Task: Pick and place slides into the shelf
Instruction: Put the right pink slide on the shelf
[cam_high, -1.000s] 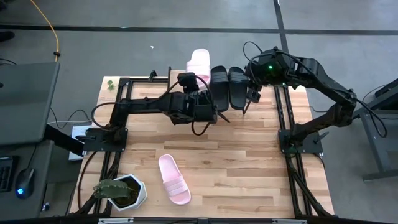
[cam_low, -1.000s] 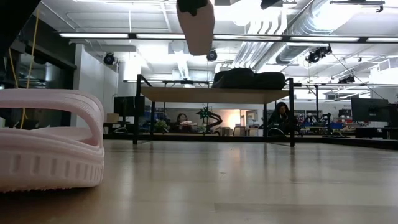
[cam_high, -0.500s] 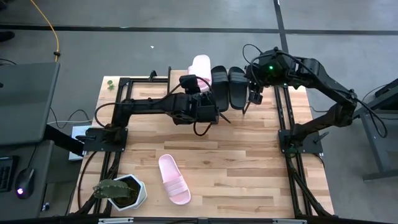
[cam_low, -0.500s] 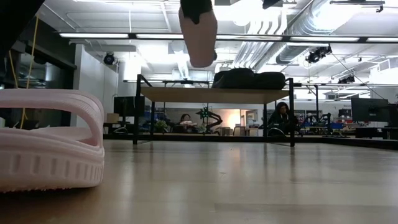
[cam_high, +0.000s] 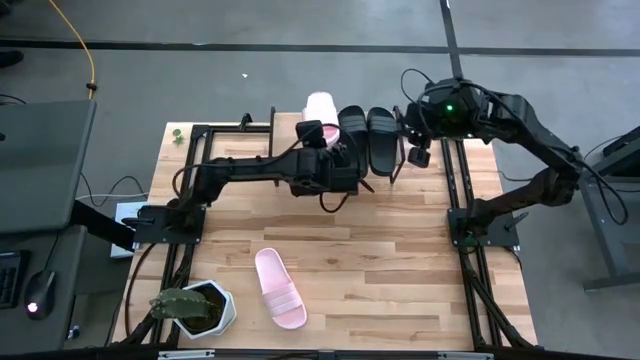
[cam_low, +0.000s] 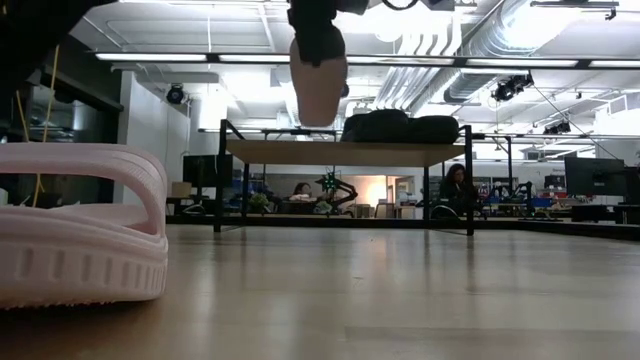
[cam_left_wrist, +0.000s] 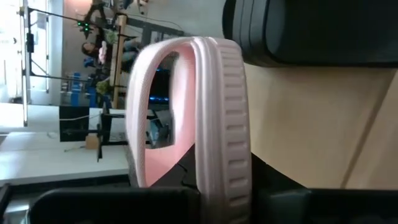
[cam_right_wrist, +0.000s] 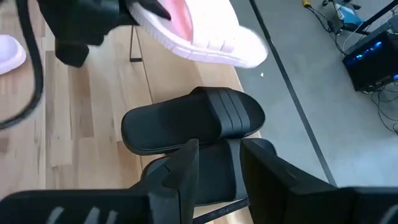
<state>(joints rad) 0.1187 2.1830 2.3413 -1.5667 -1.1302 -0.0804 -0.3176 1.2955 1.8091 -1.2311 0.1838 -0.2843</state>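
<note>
Slides: one pale pink slide (cam_high: 321, 105), ribbed strap, is clamped in the left gripper (cam_high: 318, 132) above the shelf, left of its middle, just beside two black slides (cam_high: 368, 138) on the light wooden board. Right gripper (cam_high: 412, 152), fingers partly apart, hovers at the shelf's right end. Another pink slide (cam_high: 279, 288) lies near the table's (cam_high: 400, 280) front edge.
</note>
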